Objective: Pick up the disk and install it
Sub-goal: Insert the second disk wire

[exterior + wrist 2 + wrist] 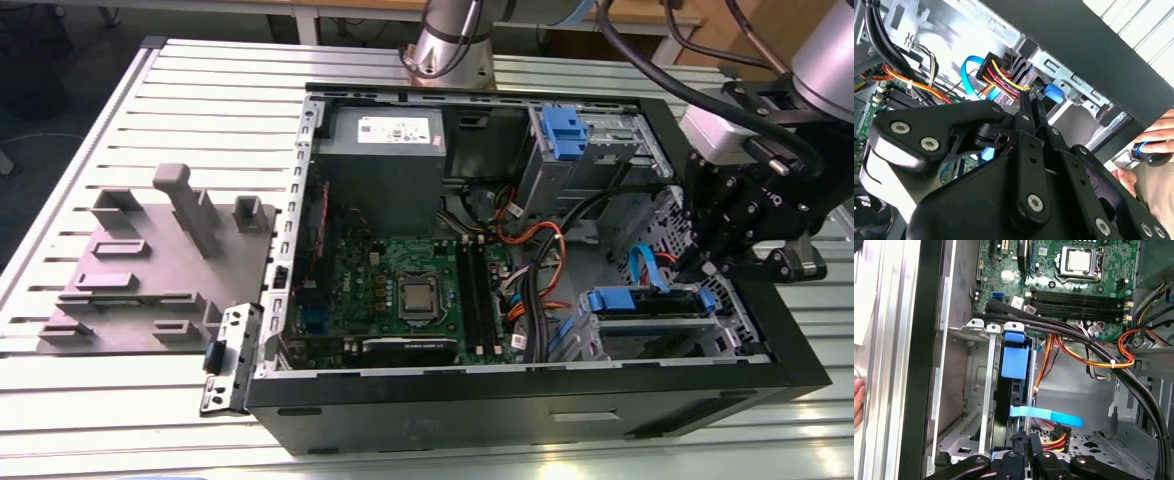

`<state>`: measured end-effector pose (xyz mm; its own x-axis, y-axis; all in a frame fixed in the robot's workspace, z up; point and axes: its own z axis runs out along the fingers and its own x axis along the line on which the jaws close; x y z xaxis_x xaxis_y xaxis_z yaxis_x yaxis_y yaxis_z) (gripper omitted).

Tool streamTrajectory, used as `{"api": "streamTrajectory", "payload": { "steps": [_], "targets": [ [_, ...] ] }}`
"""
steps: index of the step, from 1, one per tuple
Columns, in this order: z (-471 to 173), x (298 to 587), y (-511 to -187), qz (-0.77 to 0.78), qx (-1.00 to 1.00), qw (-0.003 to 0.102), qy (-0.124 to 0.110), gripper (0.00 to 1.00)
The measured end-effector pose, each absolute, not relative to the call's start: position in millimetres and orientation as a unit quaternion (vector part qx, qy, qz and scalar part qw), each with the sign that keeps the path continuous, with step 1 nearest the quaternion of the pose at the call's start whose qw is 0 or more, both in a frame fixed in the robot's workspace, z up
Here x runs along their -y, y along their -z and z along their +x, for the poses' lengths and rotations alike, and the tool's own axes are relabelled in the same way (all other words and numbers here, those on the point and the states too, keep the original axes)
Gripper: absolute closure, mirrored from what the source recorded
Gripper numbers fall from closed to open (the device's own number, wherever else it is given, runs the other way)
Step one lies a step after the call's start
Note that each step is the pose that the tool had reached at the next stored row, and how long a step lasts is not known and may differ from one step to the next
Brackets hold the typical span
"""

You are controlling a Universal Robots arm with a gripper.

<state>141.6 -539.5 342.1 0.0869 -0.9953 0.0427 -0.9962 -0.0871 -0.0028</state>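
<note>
We see the gripper (727, 262), fingers pressed together with nothing between them, hanging over the computer case's (534, 395) right edge, just above the drive cage (654, 335). The disk (1015, 362) sits slotted in that cage, its blue carrier handle outward. Cables (1089, 347) crowd the open room beside it.

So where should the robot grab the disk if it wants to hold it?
Best by the blue end of the disk, coming in from the open side of the computer case. The disk stands on edge in its metal bay, so walls cover its flat sides, and probably just that blue end can be pinched.
</note>
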Motion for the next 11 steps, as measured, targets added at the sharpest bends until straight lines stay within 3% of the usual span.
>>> {"api": "streamTrajectory", "payload": {
  "steps": [1, 11],
  "targets": [
    [141.6, 539.6, -348.9, 0.736, 0.677, 0.003, -0.007, 0.84],
    [141.5, 539.6, -349.0, 0.736, 0.677, 0.004, -0.008, 0.84]
  ]
}}
